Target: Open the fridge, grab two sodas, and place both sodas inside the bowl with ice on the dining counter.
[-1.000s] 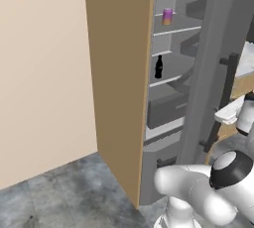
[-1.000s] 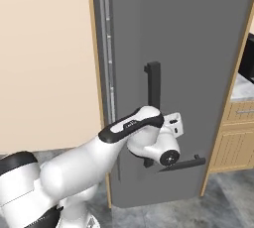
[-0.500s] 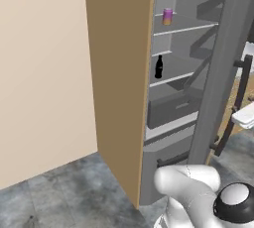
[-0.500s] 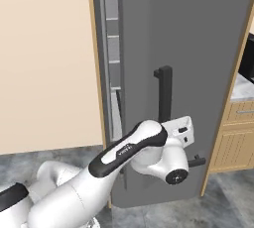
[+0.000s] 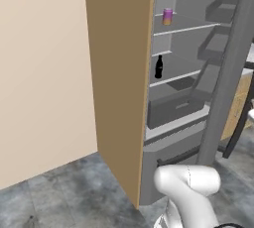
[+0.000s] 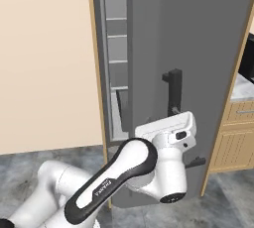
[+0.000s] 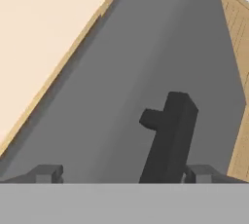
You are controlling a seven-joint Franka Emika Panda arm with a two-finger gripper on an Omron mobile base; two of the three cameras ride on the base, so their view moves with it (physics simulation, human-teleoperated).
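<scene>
The fridge (image 5: pixel 119 73) stands with its grey door (image 6: pixel 198 48) swung partly out. On its shelves I see the sodas: a purple-pink can (image 5: pixel 167 17) high up and a black bottle (image 5: pixel 158 67) one shelf below. My gripper (image 7: pixel 126 173) is open around the middle of the door's dark bar handle (image 7: pixel 170 140). The bar stands between the fingertips, close to the right one (image 7: pixel 206 172) and far from the left. From the right base view the white hand (image 6: pixel 171 128) sits at the handle (image 6: pixel 173 90), hiding its lower part.
A beige wall (image 6: pixel 44 63) runs left of the fridge. Tan cabinets (image 6: pixel 238 138) stand right of the door. Below the shelves are a grey drawer (image 5: pixel 173 110) and a lower drawer with a horizontal handle (image 5: pixel 178 156). The door's dark handle shows past its edge.
The fridge door has swung further out, showing more of the shelves. My hand stayed at the handle and moved right with it; the arm's elbow dropped lower.
</scene>
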